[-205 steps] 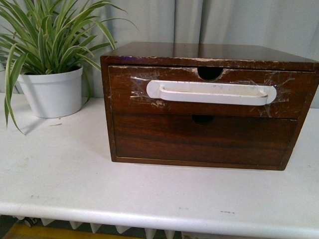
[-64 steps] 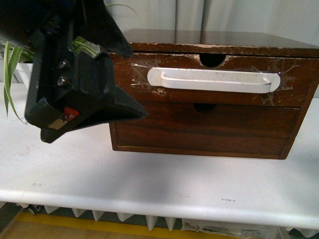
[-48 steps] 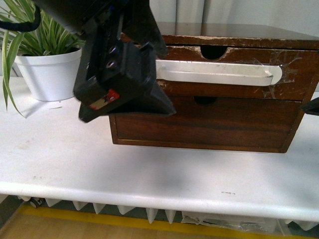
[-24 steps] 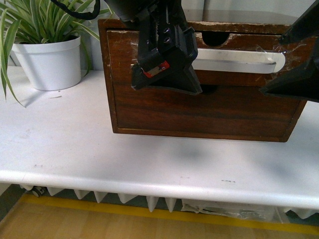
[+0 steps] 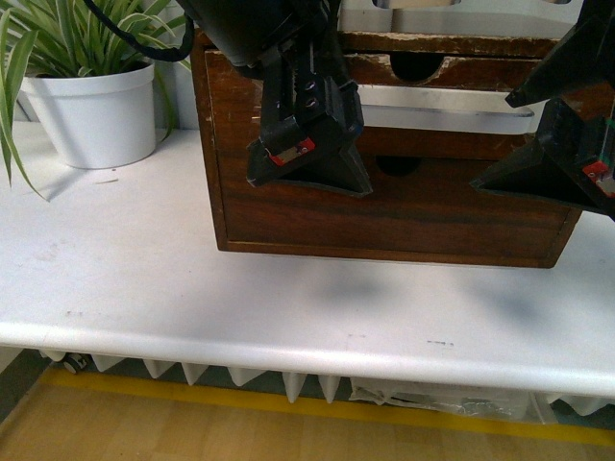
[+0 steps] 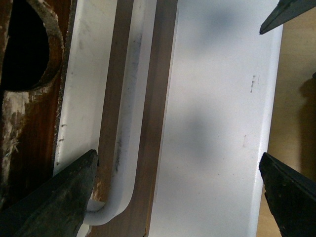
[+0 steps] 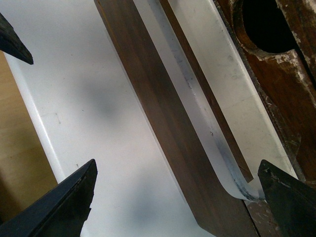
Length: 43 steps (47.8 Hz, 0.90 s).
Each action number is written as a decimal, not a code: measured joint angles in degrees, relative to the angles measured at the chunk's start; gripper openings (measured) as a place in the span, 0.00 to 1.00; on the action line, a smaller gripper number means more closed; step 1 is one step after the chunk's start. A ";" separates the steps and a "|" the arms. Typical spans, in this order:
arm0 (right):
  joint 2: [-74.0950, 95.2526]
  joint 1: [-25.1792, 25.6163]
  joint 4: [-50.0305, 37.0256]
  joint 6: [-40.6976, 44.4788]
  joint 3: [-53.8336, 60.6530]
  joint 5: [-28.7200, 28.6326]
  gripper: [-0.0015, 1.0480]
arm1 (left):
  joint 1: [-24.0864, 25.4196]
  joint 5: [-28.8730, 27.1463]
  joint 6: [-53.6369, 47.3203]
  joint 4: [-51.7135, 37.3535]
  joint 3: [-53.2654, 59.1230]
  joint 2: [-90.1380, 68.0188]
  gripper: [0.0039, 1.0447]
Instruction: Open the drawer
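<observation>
The drawer is seen as the upper one in a dark wooden chest that is set on the white table, above a plain lower drawer front. Its long white handle is flanked by both grippers. The left gripper is placed before the handle's left end and the right gripper before its right end.

In the left wrist view the jaws are seen spread wide. One finger is placed at the curved end of the handle, and the other is set well apart over the table's edge. Whether the handle is touched cannot be told.

In the right wrist view the jaws are likewise spread wide, with one finger just beside the handle's bend and the other over the table's edge. Nothing is pinched by either gripper. A potted plant is seen to the left of the chest.
</observation>
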<state>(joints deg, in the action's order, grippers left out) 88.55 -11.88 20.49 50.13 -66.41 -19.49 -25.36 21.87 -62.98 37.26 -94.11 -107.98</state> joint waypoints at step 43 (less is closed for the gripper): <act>3.61 -1.88 5.07 4.94 -2.58 -0.24 0.91 | 0.68 0.74 -4.39 6.08 -1.16 -0.20 0.94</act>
<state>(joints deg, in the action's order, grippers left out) 92.16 -13.76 25.56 55.07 -68.99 -19.73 -24.69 22.61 -67.37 43.33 -95.26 -108.18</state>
